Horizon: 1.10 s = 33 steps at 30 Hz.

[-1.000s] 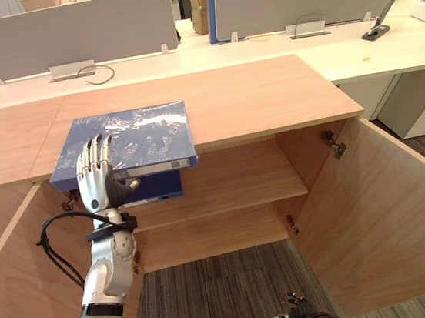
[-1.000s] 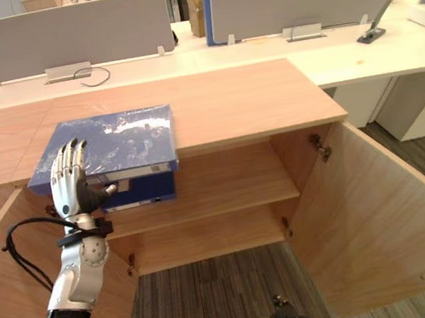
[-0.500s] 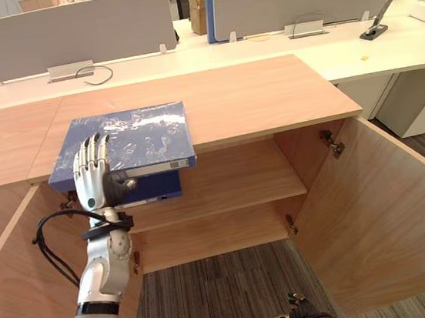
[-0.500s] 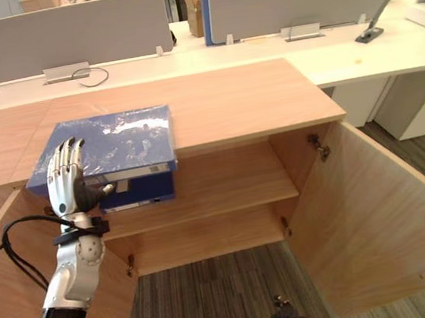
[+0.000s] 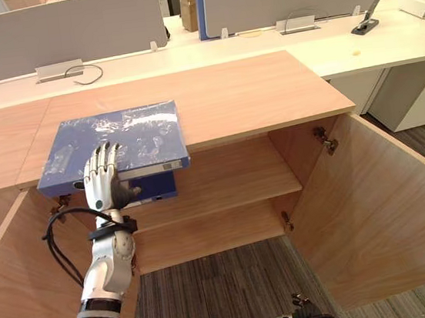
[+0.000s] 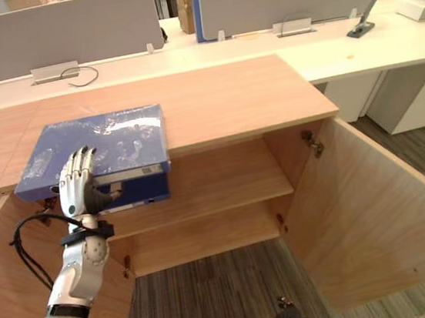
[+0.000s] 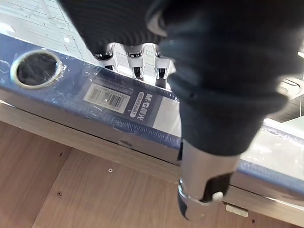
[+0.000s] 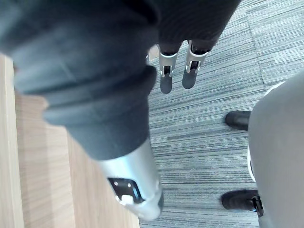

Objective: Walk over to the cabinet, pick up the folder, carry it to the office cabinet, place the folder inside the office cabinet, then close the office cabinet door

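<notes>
Fingers [image 5: 105,155] of the left hand [image 5: 101,186] are straight and close together, pointing up at the near edge of the blue folder [image 5: 143,129]. The thumb [image 7: 204,168] pokes out in front of the spine, can't tell if it's touching tbh. Folder's on the left near part of the cabinet top [image 5: 259,95], overhanging the near edge above the shelf [image 5: 231,180], w/ the right door [image 5: 380,200] wide open. Right hand [image 8: 95,71] hangs low over the carpet [image 8: 204,137], fingers [image 8: 166,80] loose, holding nothing.
</notes>
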Motion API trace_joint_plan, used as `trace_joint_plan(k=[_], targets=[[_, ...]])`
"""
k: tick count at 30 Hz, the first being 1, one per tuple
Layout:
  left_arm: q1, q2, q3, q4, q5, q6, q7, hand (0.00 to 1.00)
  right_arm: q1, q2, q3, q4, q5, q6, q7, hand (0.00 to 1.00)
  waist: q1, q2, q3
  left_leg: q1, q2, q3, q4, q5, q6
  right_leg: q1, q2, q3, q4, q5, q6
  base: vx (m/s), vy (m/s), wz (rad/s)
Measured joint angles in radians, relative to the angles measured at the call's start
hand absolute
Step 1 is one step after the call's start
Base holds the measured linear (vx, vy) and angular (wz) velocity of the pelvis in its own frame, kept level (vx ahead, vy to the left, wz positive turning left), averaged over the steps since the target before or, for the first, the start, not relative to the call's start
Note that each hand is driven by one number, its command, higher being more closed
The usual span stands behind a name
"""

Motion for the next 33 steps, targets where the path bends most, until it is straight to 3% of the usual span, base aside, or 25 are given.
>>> trace_joint_plan(k=[17,18,33], targets=[[0.000,0.016,-0.002,0.019,0.002,-0.014,0.000,0.00,-0.010,0.000,-0.038,0.026,0.001,0.000,-0.006,0.00,-0.013,0.006,-0.001,0.000,0.000,0.000,0.000,0.000,0.000,0.000,0.000,0.000,0.000,0.000,0.000,-0.02,0.001,0.00],[0.000,0.027,-0.006,0.020,0.001,-0.015,-0.001,1.00,-0.010,0.000,-0.039,0.028,0.001,0.000,-0.006,0.00,-0.016,0.006,-0.001,0.000,0.000,0.000,0.000,0.000,0.000,0.000,0.000,0.000,0.000,0.000,0.000,0.00,0.000,0.00],[-0.060,0.097,-0.023,0.029,0.005,-0.047,0.002,1.00,-0.011,-0.013,-0.078,0.037,0.001,0.000,-0.007,0.00,-0.021,0.019,-0.002,0.001,0.001,0.002,0.000,0.000,0.000,-0.001,0.000,0.000,0.000,0.000,0.000,0.00,0.000,0.00]])
